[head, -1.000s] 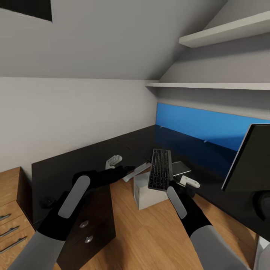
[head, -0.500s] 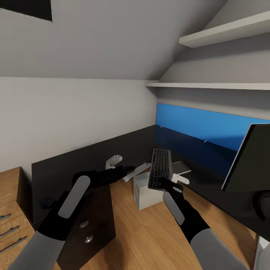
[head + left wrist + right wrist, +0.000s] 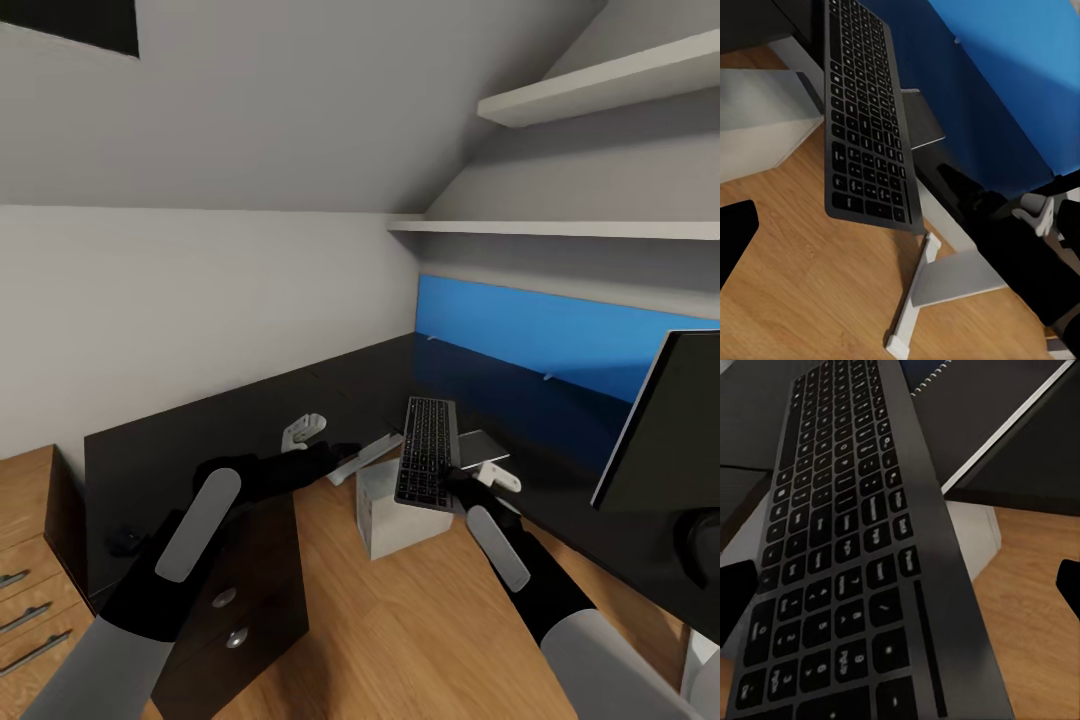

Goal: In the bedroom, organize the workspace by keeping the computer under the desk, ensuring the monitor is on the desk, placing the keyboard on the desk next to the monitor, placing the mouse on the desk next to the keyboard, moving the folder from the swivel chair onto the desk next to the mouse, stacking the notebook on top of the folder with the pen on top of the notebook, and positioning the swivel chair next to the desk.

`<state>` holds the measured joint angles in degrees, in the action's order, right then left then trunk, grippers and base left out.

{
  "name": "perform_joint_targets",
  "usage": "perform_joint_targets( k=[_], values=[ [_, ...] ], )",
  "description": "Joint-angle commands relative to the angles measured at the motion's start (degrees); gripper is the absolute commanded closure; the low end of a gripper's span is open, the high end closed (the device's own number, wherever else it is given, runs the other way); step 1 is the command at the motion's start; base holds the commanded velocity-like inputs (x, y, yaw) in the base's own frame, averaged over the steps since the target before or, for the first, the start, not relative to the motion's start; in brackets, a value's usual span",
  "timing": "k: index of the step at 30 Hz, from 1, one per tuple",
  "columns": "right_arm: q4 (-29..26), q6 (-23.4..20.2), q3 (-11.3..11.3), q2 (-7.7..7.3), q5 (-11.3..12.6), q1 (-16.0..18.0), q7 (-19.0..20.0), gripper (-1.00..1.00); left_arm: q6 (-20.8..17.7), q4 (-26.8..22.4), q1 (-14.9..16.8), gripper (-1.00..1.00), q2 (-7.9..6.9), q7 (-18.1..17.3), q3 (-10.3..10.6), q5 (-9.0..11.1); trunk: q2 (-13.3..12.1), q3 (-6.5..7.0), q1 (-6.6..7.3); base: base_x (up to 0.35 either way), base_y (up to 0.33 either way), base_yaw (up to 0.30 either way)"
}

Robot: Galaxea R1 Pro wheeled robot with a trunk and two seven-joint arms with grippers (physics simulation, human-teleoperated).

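The keyboard (image 3: 428,465) lies tilted, its far end at the edge of the black desk (image 3: 200,430) and its near end out over the light grey computer (image 3: 385,515) on the floor. My right gripper (image 3: 492,478) is open at the keyboard's near right corner. In the right wrist view the keyboard (image 3: 847,555) spans the space between the spread fingers. My left gripper (image 3: 335,445) hangs open just left of the keyboard (image 3: 862,127), holding nothing. A grey notebook (image 3: 485,445) rests on the desk just right of the keyboard. The monitor (image 3: 665,420) stands at the right. The small black mouse (image 3: 125,540) sits far left on the desk.
A black drawer unit (image 3: 250,590) stands under the desk below my left arm. Light wood cabinets (image 3: 30,570) stand at the left edge. White shelves (image 3: 600,90) hang above the blue back panel (image 3: 540,335). Wood floor (image 3: 400,630) lies between the arms.
My right gripper moved left to the keyboard's near right corner, then its forearm swung slightly right. The keyboard and the left arm have not moved.
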<state>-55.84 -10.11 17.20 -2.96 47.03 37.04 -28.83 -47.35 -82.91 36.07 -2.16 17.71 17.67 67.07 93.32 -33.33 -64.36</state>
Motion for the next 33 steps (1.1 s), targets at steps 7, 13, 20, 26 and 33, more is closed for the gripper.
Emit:
perform_joint_targets(
  k=[7,13,20,26,33],
  values=[
    [-0.3,-0.2,0.3,-0.3,0.6,0.1,0.4,-1.0,0.0,-0.1,0.1,-1.0,-0.04,0.6,0.1,0.6,0.0,-0.06,0.0,0.0,0.0,0.0],
    [-0.3,-0.1,0.3,-0.37,0.7,0.1,1.0,-1.0,0.0,-0.1,0.1,-1.0,-0.04,0.6,0.1,0.6,0.0,-0.06,0.0,0.0,0.0,0.0],
    [-0.3,-0.2,0.3,-0.38,0.7,0.1,1.4,-1.0,0.0,-0.1,0.1,-1.0,-0.04,0.6,0.1,0.6,0.0,-0.06,0.0,-0.104,0.0,0.0],
    [-0.3,-0.2,0.3,-0.38,0.7,0.1,1.4,-1.0,0.0,-0.1,0.1,-1.0,-0.04,0.6,0.1,0.6,0.0,-0.06,0.0,-0.33,0.0,0.0],
    [-0.2,-0.2,0.3,-0.38,0.8,0.1,1.4,-1.0,0.0,-0.1,0.1,-1.0,-0.04,0.6,0.1,0.6,0.0,-0.06,0.0,-0.328,0.0,0.0]
  ],
)
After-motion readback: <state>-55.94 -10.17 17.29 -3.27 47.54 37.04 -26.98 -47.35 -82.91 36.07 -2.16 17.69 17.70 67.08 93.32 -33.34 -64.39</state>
